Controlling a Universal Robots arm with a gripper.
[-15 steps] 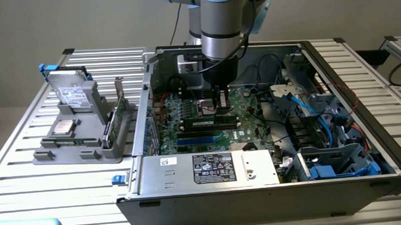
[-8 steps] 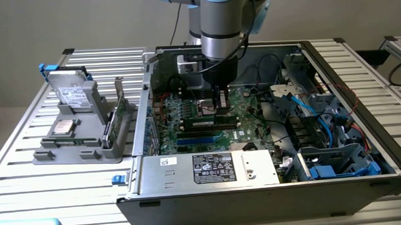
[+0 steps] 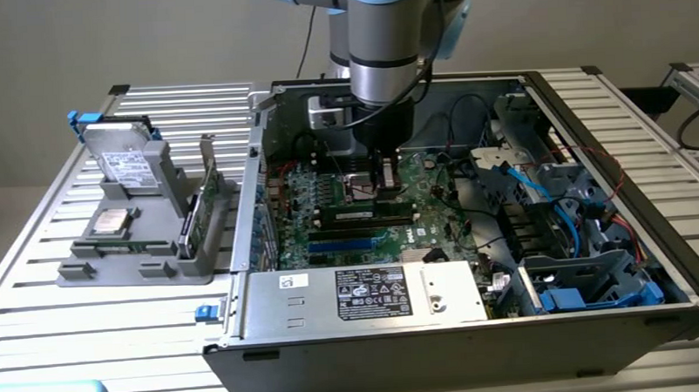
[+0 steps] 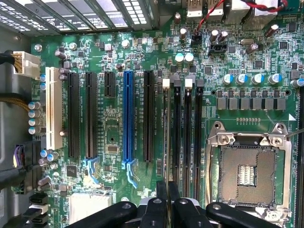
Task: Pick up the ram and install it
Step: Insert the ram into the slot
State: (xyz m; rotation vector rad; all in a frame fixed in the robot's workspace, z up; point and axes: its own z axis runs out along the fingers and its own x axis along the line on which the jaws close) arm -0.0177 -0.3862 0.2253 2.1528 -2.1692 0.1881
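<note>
Fingers (image 4: 161,194) held narrow at the ram (image 3: 368,214), its long axis along the slot (image 4: 166,84) farthest from the processor socket (image 4: 247,173)

The arm (image 3: 382,64) is reaching into the open computer case (image 3: 448,349); its closed gripper (image 3: 384,188) is hanging over the motherboard (image 3: 429,215), at the ram (image 3: 368,214) standing upright on it.

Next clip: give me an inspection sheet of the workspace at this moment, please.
surface: slatted metal table, open PC case on it.
job's things: ram standing in a motherboard slot.
clutter: grey fixture holding a hard drive, at the exterior view's left.
end effector: shut, over the ram; contact unclear.
cables: blue, red and black, inside the case.
surroundings: plain wall.
</note>
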